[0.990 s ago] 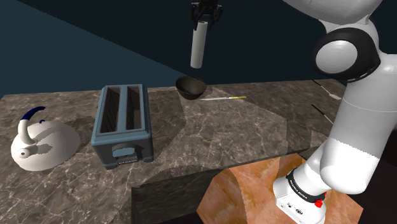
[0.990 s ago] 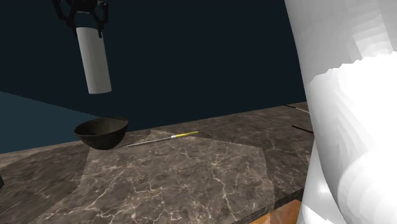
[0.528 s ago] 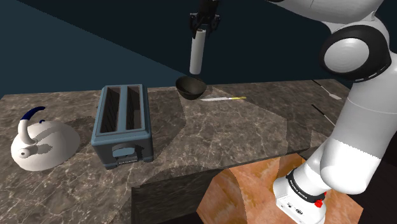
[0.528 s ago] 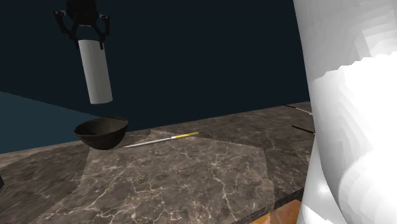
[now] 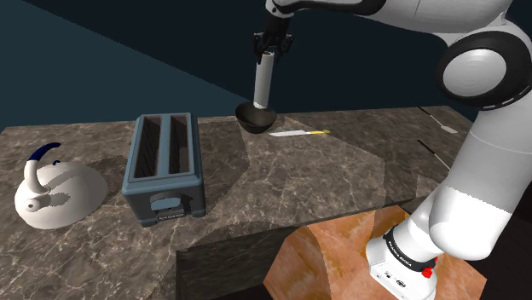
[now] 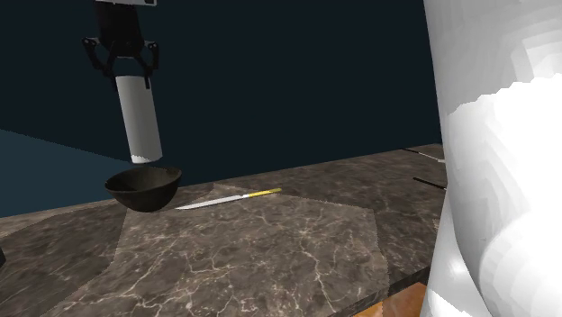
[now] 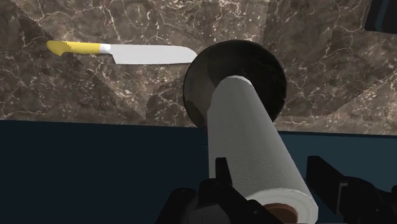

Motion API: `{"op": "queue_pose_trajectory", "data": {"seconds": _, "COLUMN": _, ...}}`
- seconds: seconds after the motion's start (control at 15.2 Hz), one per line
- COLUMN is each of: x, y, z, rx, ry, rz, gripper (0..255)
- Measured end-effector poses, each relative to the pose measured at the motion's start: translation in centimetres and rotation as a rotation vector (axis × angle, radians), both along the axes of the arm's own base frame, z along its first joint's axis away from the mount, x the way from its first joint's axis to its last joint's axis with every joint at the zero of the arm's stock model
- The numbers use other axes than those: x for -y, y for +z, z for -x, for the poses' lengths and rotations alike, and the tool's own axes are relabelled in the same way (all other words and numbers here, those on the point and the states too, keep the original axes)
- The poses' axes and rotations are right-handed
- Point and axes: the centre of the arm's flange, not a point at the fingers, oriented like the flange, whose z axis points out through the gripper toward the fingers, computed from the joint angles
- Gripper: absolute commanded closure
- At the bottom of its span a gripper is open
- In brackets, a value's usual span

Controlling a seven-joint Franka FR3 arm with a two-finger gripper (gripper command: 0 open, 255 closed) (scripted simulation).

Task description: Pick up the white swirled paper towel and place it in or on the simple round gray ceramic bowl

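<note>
Item 1. White cylindrical paper towel roll (image 5: 263,81), plain surface, brown core visible at its upper end in the wrist view. It hangs upright, off the desk, directly over item 2. Its lower end sits just above the bowl's rim in the second exterior view, and contact cannot be judged.

Item 2. Dark round bowl (image 5: 256,119), glossy, standing near the far edge of the desk. In the wrist view its opening lies behind the roll's far end.

Item 3. Black fingers (image 7: 324,178), closed around the top of the paper towel roll, one on each side, clasping it.

Item 4. Knife (image 6: 225,198), pale blade with a yellow handle, lying flat on the desk just beside the bowl.

Item 5. Blue-grey two-slot toaster (image 5: 164,166), standing between the bowl and item 6, well apart from both.

Item 6. White kettle (image 5: 53,194) with a dark blue handle, at the shoulder view's left.

Item 7. Dark veined marble desk (image 5: 324,170), carrying items 2, 4, 5 and 6.

Item 8. Orange-brown box stand (image 5: 324,256), bearing the white arm (image 5: 477,170).
</note>
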Motion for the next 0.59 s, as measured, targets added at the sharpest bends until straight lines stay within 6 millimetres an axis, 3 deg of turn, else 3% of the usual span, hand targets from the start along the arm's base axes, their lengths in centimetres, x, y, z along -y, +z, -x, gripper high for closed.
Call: {"op": "queue_pose_trajectory", "data": {"seconds": 0.59, "x": -0.1, "y": -4.4, "z": 0.0, "rx": 0.000, "ry": 0.000, "rz": 0.000, "gripper": 255}}
